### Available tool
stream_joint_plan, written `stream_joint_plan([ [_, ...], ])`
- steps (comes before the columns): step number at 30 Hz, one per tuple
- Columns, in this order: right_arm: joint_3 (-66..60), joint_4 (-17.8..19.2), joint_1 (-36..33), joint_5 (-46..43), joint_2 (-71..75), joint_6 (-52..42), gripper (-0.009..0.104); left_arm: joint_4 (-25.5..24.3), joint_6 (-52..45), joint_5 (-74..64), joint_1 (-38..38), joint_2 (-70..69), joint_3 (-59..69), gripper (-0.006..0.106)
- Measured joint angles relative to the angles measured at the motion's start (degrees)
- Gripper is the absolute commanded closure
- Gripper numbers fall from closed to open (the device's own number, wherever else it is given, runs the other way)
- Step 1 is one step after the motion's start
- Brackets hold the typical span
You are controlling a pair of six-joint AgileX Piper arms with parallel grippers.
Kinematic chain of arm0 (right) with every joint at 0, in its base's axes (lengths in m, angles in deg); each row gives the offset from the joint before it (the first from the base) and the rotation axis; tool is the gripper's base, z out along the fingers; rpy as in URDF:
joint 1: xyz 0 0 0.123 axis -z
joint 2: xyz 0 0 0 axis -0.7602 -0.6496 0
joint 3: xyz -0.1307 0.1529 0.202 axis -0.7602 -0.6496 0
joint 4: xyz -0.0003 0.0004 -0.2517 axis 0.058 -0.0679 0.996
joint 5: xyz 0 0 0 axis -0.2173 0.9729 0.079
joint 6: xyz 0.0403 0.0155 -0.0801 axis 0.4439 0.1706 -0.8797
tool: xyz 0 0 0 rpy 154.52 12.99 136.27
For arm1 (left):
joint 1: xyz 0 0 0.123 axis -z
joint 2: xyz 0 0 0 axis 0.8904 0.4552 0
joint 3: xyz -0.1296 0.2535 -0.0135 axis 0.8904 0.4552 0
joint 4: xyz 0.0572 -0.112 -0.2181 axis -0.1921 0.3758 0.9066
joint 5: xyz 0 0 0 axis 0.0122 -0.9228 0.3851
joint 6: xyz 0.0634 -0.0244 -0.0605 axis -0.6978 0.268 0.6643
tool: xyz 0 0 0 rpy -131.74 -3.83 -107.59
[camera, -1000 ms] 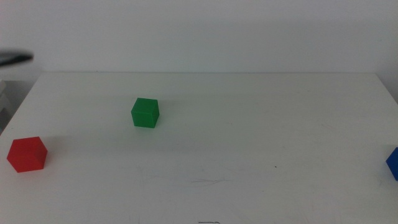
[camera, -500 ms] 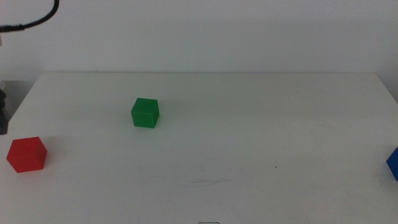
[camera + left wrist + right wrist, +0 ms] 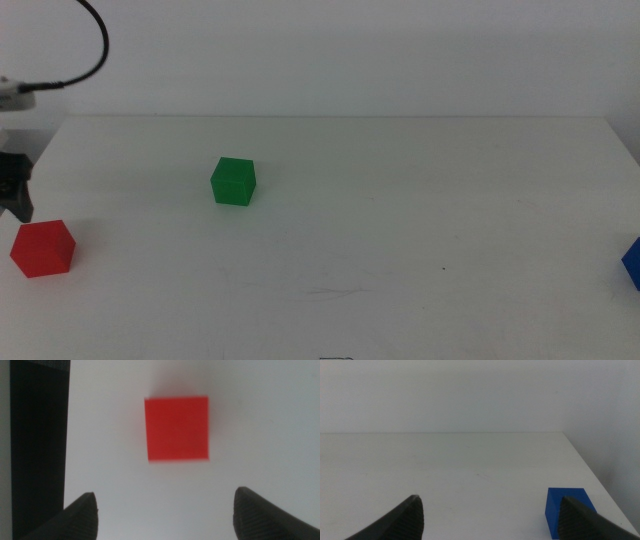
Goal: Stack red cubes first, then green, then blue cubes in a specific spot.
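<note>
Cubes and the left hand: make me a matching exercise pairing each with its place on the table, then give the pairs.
Column one:
1. red cube
2. green cube
3. blue cube
4. left hand

Column two:
A. cut off by the middle view's right edge
B. open, above the red cube
C. alone left of the table's centre
D. near the table's left edge

Pairs: 1-D, 2-C, 3-A, 4-B

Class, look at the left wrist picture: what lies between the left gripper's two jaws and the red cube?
Nothing but bare white tabletop. In the left wrist view the left gripper has its jaws open, and the red cube sits beyond them, untouched.
</note>
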State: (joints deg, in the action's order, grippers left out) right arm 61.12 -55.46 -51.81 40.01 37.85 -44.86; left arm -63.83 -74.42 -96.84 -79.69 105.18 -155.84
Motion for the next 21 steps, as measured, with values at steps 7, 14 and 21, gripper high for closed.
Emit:
stream_joint_plan([
  [7,0.0,0.0,0.0,0.0,0.0,0.0,0.001,0.4,-2.1,4.1,0.0,7.2,-0.7,0.009],
  [14,0.0,0.0,0.0,0.0,0.0,0.0,0.001,3.6,-4.9,8.2,0.0,11.5,-0.7,0.009],
  [21,0.0,0.0,0.0,0.0,0.0,0.0,0.001,4.7,-6.3,9.6,0.0,13.6,-0.7,0.009],
])
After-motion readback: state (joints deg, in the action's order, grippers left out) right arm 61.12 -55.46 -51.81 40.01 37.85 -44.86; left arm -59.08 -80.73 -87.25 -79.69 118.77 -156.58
